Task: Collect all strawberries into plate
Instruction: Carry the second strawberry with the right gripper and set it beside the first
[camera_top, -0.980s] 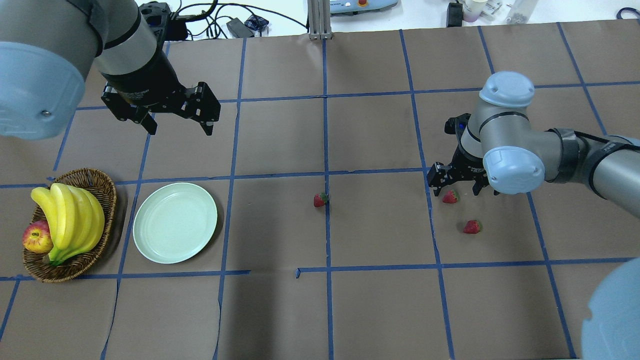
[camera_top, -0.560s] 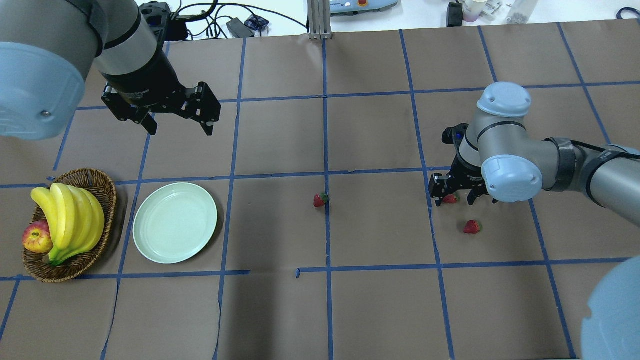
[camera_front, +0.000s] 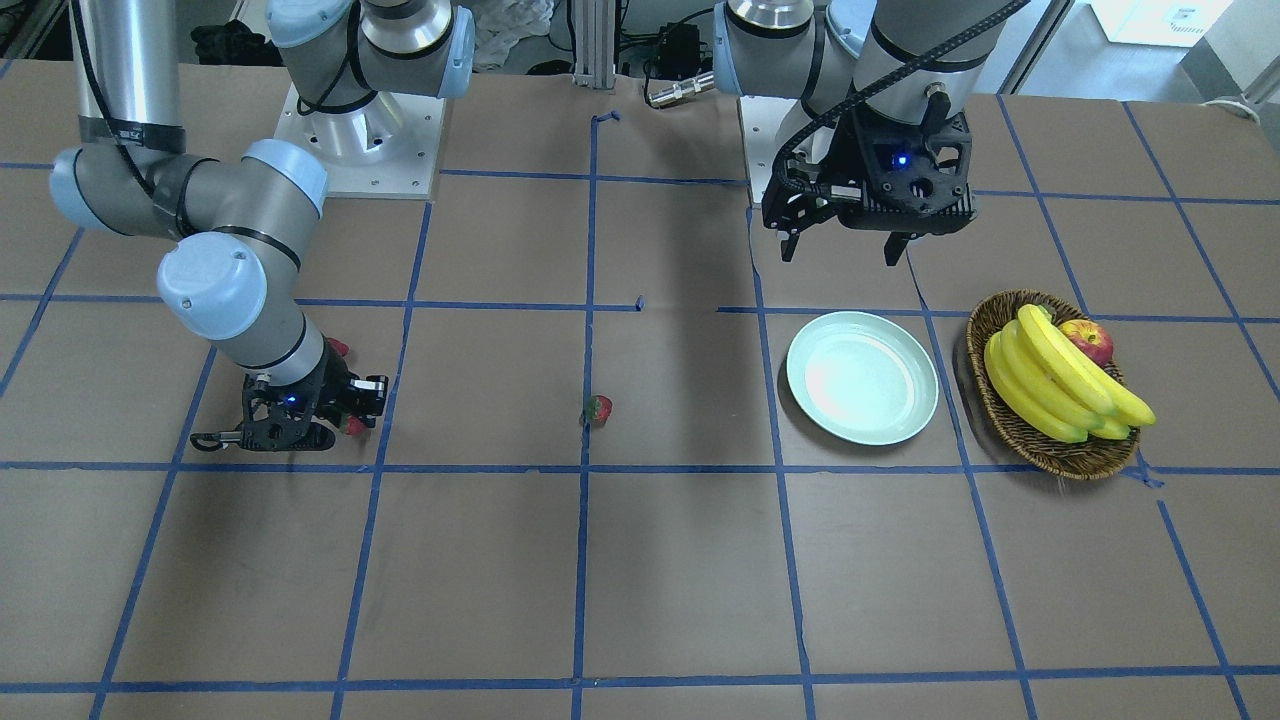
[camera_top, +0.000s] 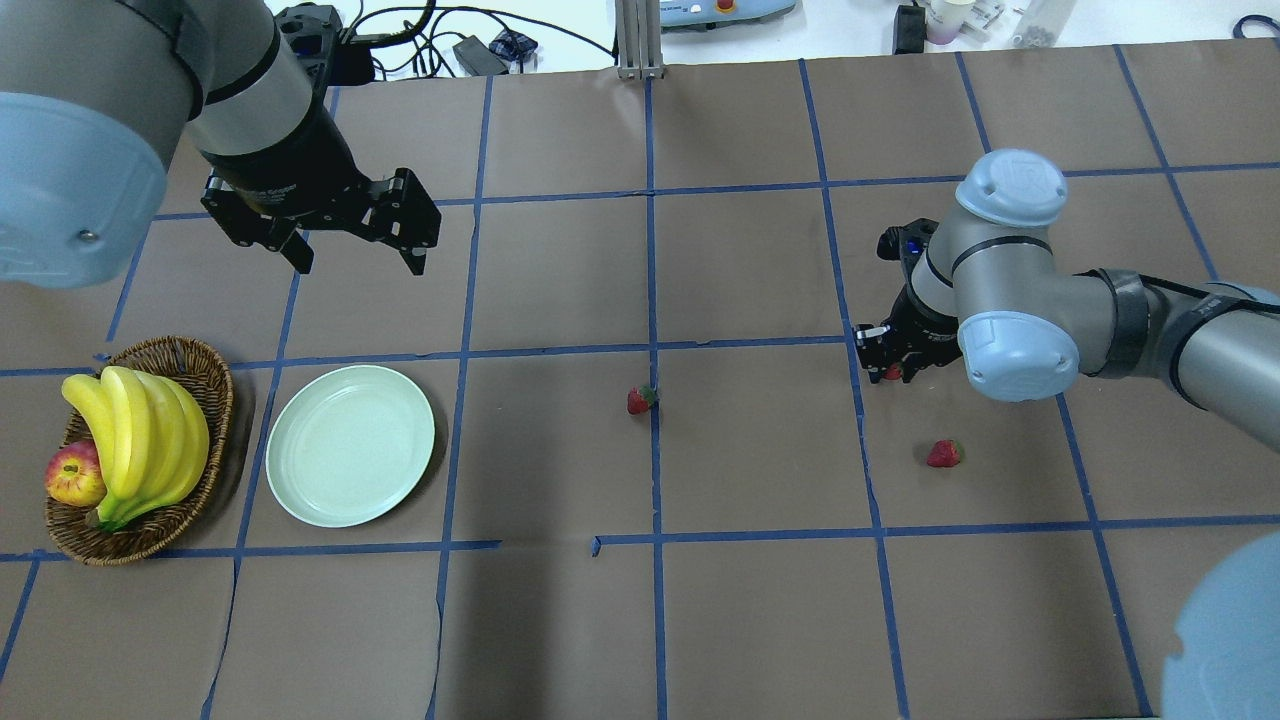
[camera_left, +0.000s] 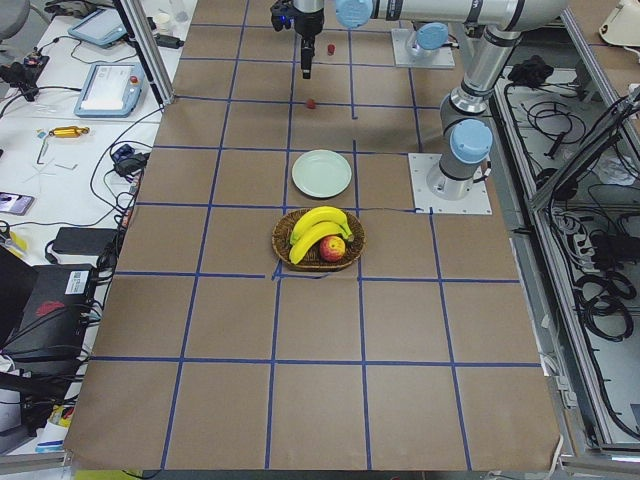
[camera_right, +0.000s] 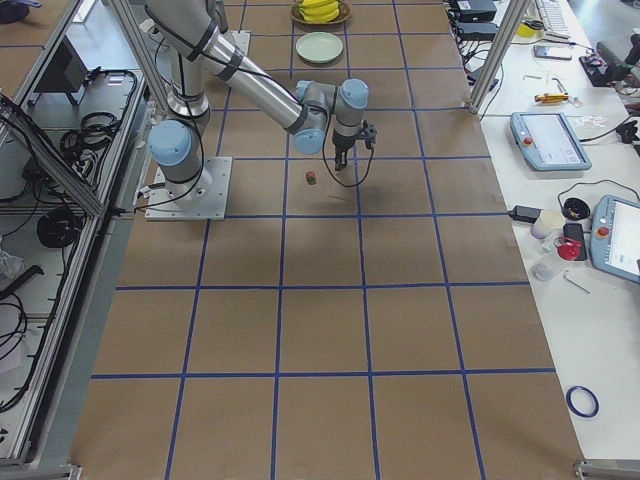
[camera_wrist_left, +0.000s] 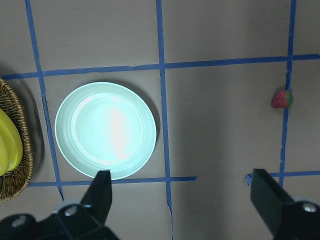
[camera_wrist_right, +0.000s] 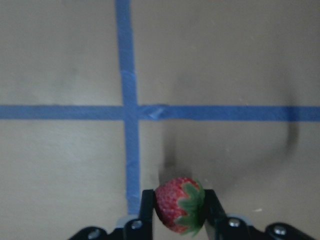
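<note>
- Step in hand, as I read it: the first pick. Your right gripper (camera_top: 893, 362) is low over the table (camera_top: 740, 620) on the robot's right. Its jaws are drawn in most of the way and pinch the held strawberry (camera_wrist_right: 179, 204) between both fingers, green cap against one of them.
- You cannot tell from these views whether that berry has cleared the paper yet. Treat the lift as unconfirmed.
- The middle strawberry (camera_top: 640, 400) sits alone on a blue tape line (camera_top: 655, 300) near the table's centre. The third strawberry (camera_top: 943, 453) lies near the right gripper, on the robot's side of it and apart from it.
- Your left gripper (camera_top: 357, 250) hangs above the table beyond the plate. Its jaws are spread wide and hold nothing. Its wrist camera looks straight down on the plate.
- The plate (camera_top: 290, 420) is on the robot's left, well apart from all three berries. It is empty, so none of the three are collected.
- The basket (camera_top: 190, 350) sits just beside the plate with a gap between them. It holds bananas (camera_top: 140, 430) and an apple (camera_top: 73, 475). Neither is part of this job, so leave them.
- Next move calls for a straight lift, then a long carry across the table to the plate, passing the middle strawberry.
- Watch the left arm parked near the drop zone, as the two could crowd each other there.
- Release low and inside the rim, because a round berry is likely to roll.
</note>
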